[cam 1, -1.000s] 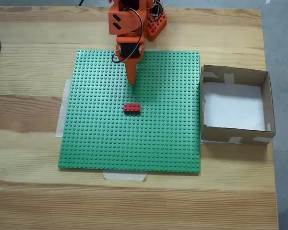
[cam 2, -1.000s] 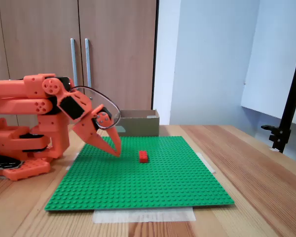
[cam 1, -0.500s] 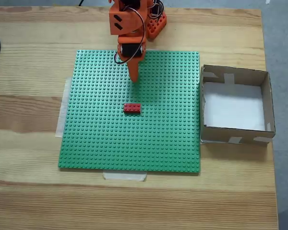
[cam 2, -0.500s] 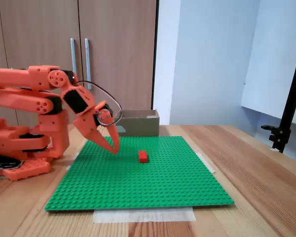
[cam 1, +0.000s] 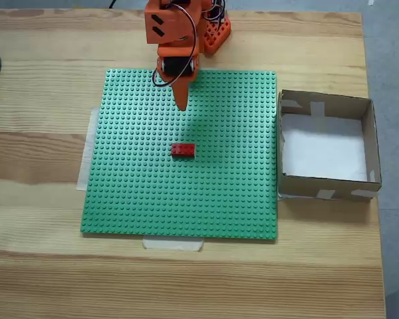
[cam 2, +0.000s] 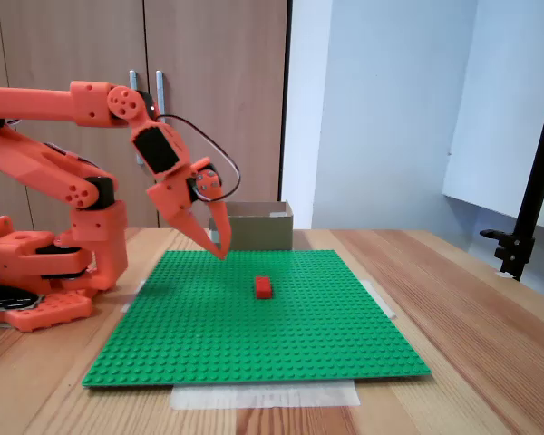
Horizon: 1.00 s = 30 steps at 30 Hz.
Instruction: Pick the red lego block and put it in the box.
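**Claw raised over the baseplate, brick lying free**

The gripper (cam 2: pixel 219 252) hangs above the green baseplate (cam 1: pixel 139 199), tips pointing down, fingers pressed together and holding nothing. In a fixed view from above, its tip (cam 1: pixel 181 105) sits apart from the red lego block (cam 1: pixel 183 150), which rests flat near the plate's middle. The box (cam 1: pixel 369 143) stands just beside the plate's right edge, its white floor bare.

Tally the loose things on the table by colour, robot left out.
Red: 1, the red lego block
Green: 1, the baseplate
Brown: 1, the box
Total: 3
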Available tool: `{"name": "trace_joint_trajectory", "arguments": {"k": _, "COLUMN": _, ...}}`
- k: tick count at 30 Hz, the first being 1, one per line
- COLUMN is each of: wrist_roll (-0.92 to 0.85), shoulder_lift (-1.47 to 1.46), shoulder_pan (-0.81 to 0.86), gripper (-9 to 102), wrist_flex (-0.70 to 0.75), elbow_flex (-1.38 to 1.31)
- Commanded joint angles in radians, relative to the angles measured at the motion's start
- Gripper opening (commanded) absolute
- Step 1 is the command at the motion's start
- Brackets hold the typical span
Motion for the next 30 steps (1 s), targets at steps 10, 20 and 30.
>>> {"name": "trace_joint_trajectory", "arguments": {"k": 10, "wrist_roll": 0.009, "shoulder_lift": -0.195, "shoulder_pan": 0.012, "gripper": 1, "wrist_flex": 0.086, "elbow_flex": -0.284}}
{"name": "trace_joint_trajectory", "arguments": {"k": 20, "wrist_roll": 0.034, "shoulder_lift": -0.356, "shoulder_pan": 0.002, "gripper": 1, "wrist_flex": 0.196, "elbow_flex": -0.476}}
{"name": "trace_joint_trajectory", "arguments": {"k": 30, "wrist_roll": 0.005, "shoulder_lift": -0.43, "shoulder_pan": 0.014, "gripper": 2, "wrist_flex": 0.242, "elbow_flex": -0.565}}
